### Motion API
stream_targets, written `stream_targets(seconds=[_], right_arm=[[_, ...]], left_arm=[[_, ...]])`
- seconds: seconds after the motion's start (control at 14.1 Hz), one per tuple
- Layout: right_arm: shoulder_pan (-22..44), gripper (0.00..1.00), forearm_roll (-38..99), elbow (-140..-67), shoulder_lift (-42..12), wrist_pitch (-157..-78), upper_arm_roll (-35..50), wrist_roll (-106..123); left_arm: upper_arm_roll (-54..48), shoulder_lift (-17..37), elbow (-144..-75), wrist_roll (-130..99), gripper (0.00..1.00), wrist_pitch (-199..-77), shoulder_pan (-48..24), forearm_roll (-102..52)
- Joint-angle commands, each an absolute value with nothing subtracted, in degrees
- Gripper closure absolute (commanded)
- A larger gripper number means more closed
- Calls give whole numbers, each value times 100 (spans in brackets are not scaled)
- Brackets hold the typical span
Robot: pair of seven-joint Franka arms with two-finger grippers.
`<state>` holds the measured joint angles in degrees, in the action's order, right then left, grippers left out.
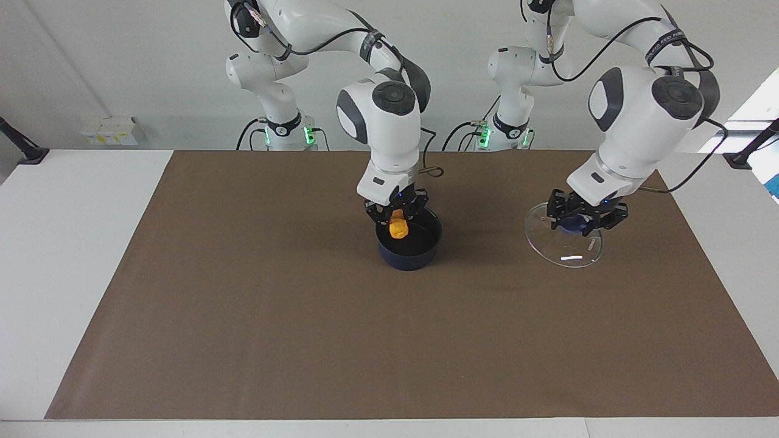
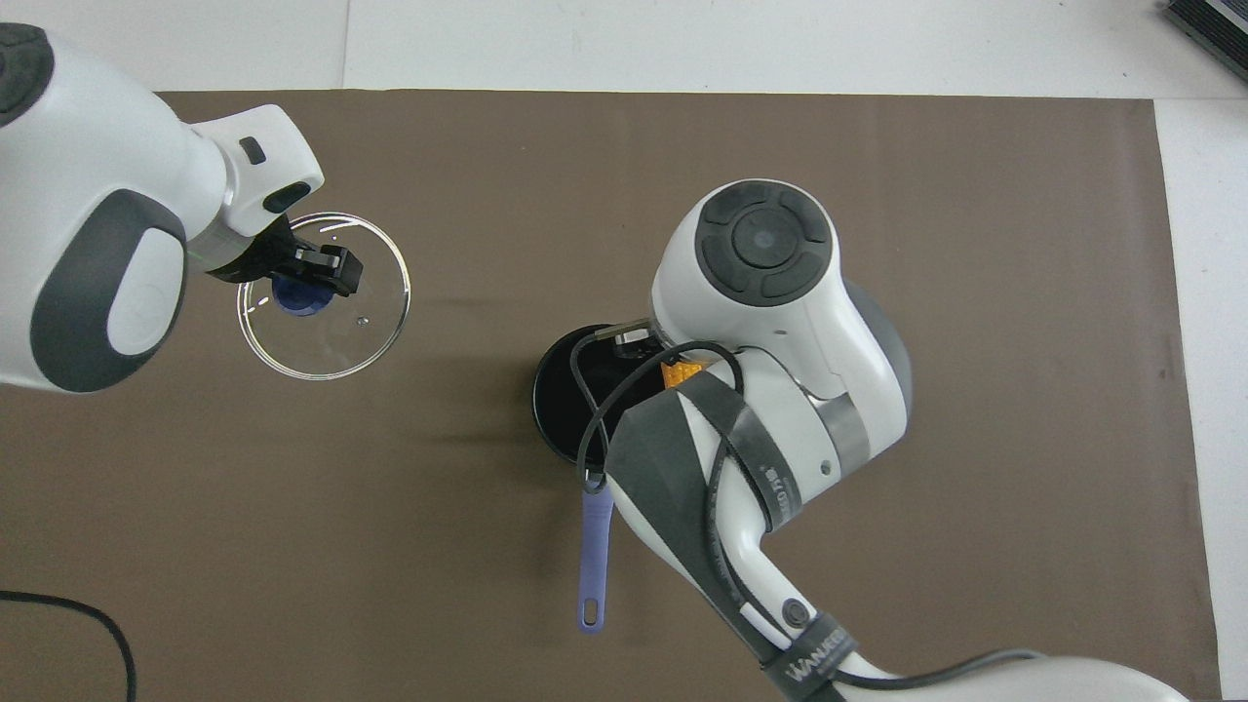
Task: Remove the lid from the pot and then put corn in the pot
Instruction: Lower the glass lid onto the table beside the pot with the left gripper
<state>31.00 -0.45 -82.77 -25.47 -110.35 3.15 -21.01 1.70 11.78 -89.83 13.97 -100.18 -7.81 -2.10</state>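
Over the pot (image 1: pixel 409 244), right hand (image 1: pixel 397 220) grips corn (image 1: pixel 398 229); left hand (image 1: pixel 585 214) clasps lid (image 1: pixel 563 250).

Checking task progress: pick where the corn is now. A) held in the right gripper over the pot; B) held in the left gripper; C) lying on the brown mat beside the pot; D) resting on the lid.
A: the corn sits in the right gripper, over the open pot.

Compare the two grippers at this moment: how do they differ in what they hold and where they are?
The right gripper is shut on the corn and hangs above the mouth of the pot; the left gripper is at the blue knob of the lid, toward the left arm's end of the table. The right gripper points straight down; the left one does too. Both are well above the brown mat.
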Motion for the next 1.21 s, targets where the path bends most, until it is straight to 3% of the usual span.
stream_targets(seconds=[0.0,0.5,0.78,0.92,1.14], right_arm=[[3243,100,-141,-8077,-2909,-11205,308,-2145],[3313,100,-114,-8823,-2883,-11786,325,-1925],[3357,99,-105,-9140,-2830,-12040,325,-1925],[3419,91,-97,-9176,-2847,-12120,325,-1925],[3410,68,-79,-9307,-2813,-12182,325,-1925]], left_arm=[[105,880,-9324,1950,100,-9958,-388,-272],[105,203,-10747,2259,100,-10589,-44,-272],[105,158,-11345,2566,100,-10942,245,-272],[105,123,-11679,2584,100,-11108,404,-290],[105,44,-12250,2856,100,-11591,641,-290]])
